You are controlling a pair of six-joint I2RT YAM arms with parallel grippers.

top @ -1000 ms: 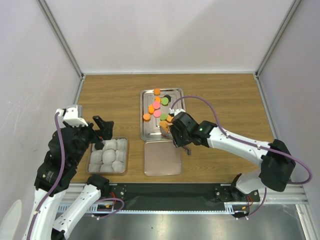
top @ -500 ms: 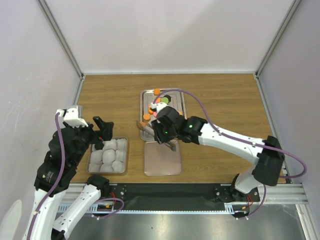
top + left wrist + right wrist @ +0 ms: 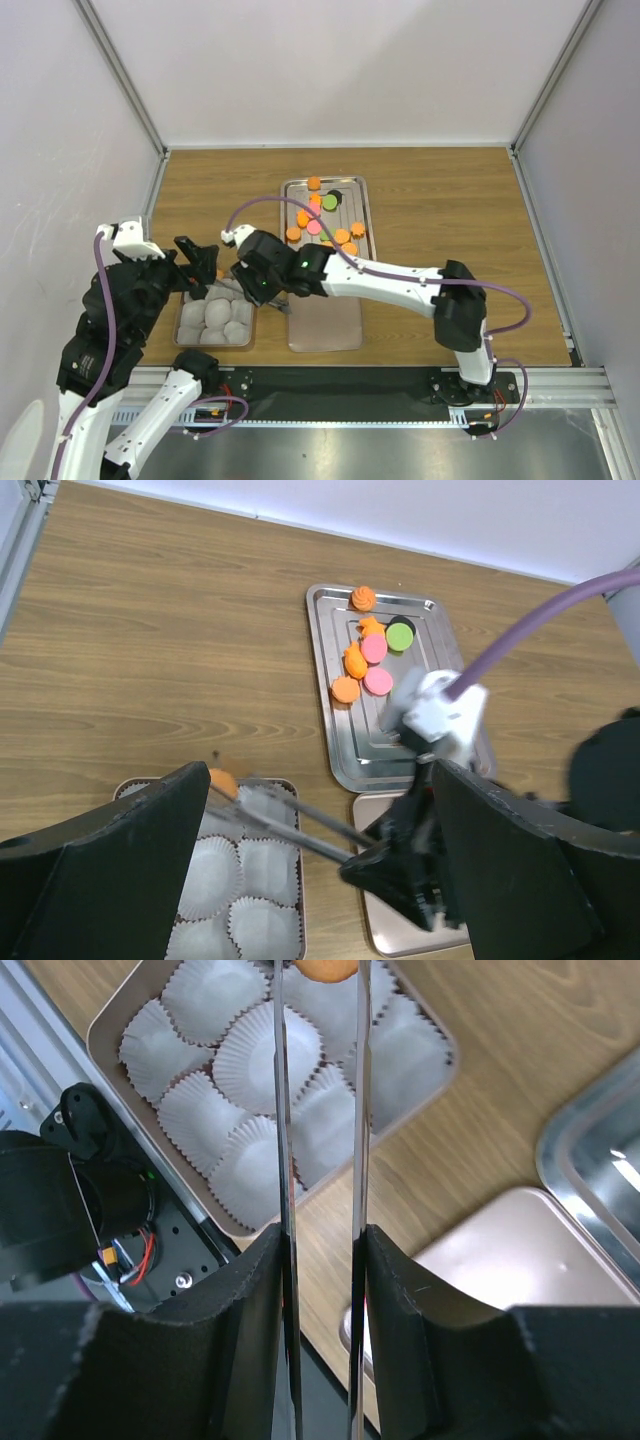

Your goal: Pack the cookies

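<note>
Above pleated paper cups, slim steel tongs pinch 1 orange cookie.

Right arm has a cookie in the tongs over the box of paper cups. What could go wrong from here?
1. The orange cookie is pinched only at the very tips of the long, thin tongs; it could slip out before it reaches a cup.
2. It hangs near the box edge, so a drop might miss the cups.
3. The open left gripper sits close to the tong tips; a bump seems possible.
</note>
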